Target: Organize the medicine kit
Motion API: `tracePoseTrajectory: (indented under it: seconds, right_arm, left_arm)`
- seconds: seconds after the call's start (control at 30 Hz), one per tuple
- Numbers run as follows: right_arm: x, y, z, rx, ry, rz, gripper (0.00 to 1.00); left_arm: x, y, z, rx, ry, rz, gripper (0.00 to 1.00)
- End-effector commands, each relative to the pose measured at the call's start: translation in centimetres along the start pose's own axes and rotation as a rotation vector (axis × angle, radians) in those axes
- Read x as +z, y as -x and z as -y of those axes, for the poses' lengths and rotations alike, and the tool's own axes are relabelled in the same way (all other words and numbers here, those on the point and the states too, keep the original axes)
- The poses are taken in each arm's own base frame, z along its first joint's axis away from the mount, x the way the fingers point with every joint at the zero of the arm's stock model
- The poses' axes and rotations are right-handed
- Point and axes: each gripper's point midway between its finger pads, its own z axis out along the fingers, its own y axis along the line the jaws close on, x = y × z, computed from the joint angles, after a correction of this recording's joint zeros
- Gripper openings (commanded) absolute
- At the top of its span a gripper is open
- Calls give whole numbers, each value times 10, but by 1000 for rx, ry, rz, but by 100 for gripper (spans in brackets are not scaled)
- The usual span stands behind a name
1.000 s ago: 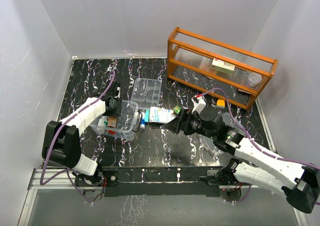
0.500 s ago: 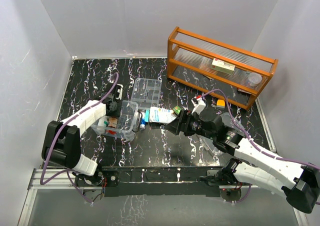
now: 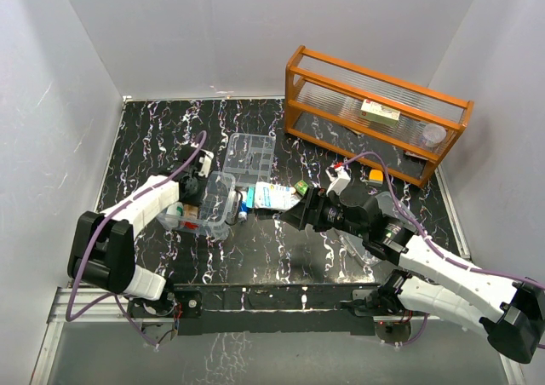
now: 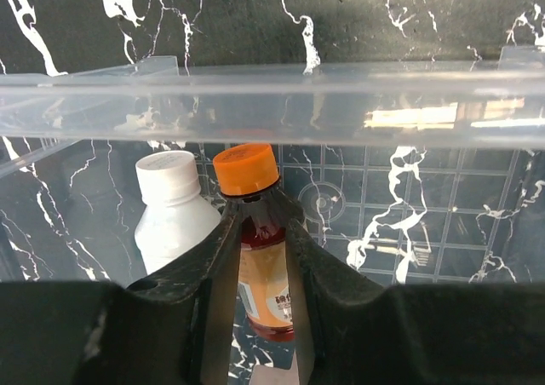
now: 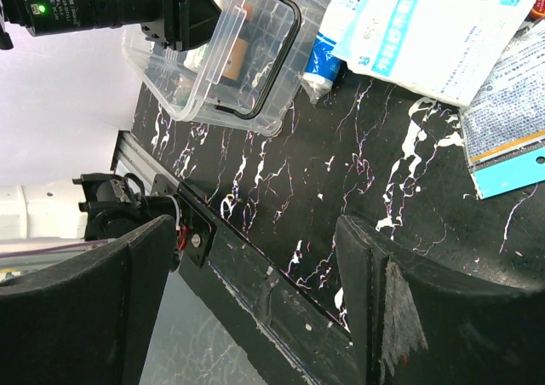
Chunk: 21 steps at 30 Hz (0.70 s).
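Marbled tabletop [image 3: 281, 257] holds the kit [image 3: 223, 208]; inside it the left gripper [image 4: 258, 219] pinches a bottle [image 4: 247, 168] by the neck, seemingly arranging it. Beside the kit, the right gripper [image 5: 255, 240] gapes empty. Next: a lift clearing the wall.

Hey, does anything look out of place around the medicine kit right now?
Yes. The kit's lid lies on the table well to the right of the box instead of closed, its divided tray sits out on the table behind, and packets lie loose beside it.
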Motion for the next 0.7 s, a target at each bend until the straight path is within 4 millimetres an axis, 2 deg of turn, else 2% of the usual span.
tracePoseTrajectory:
  seconds: [0.0,0.2,0.27,0.37,0.5,0.67]
  right_arm:
    - [-1,21,-20,-4,60,68,73]
    - [1,22,-20,-14,48,60,73]
    - [2,23,-20,-11,45,62,73]
    - [3,25,-20,-9,36,69,73]
    - [5,31,-15,-26,-8,85,73]
    - [10,48,3,-143,-154,103,72]
  left_arm:
    - [-13,-19,-18,93,70,-57,24]
    - [-22,-23,-32,184,117,-65,24]
    - [-28,-19,-34,192,125,-32,24]
    - [-39,-2,-23,159,62,41,29]
    - [-68,31,-15,76,-8,156,38]
    - [-125,68,-13,-60,-69,344,49]
